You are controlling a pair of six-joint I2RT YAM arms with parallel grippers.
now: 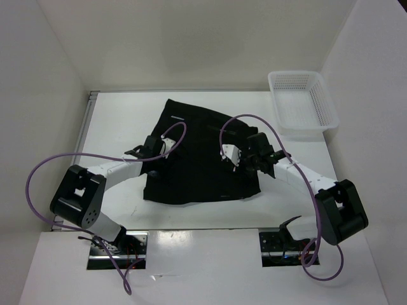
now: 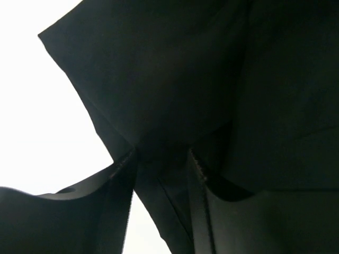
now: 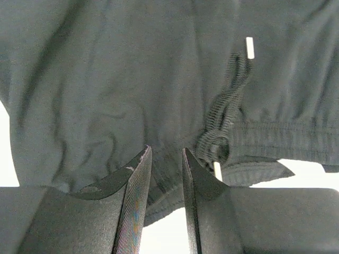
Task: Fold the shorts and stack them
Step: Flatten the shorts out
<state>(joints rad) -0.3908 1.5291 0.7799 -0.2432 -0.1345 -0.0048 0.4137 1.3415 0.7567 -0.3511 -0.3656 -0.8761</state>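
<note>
The shorts (image 1: 197, 159) lie spread at the centre of the table (image 1: 114, 127), running from 11 o'clock down to 5 o'clock, unfolded and not yet stacked. The left gripper (image 2: 159, 159) sits at their 9 o'clock edge and the right gripper (image 3: 165, 153) at their 3 o'clock side, by the waistband (image 3: 286, 140).

On the left, the fingers (image 2: 119, 174) stand partly apart with dark cloth filling the gap. We cannot tell whether they pinch it or only straddle it. On the right, the fingers (image 3: 135, 180) stand closer together with a fold of hem between them, and again we cannot tell if it is clamped.

We see three risks:
- **Thin grip:** If either grip catches only the top layer, a lift would peel the shorts open instead of folding them.
- **Snagged cord:** The drawstring (image 3: 225, 116) hangs just at 1 o'clock of the right fingertips. We judge it could be caught with the cloth and drag the waistband askew.
- **Uneven hold:** If one side holds and the other slips, the fold would land crooked.

The basket (image 1: 327, 105) stands apart at the table's 2 o'clock corner. We see nothing in it. A wide sweep by the right arm could knock it.
</note>
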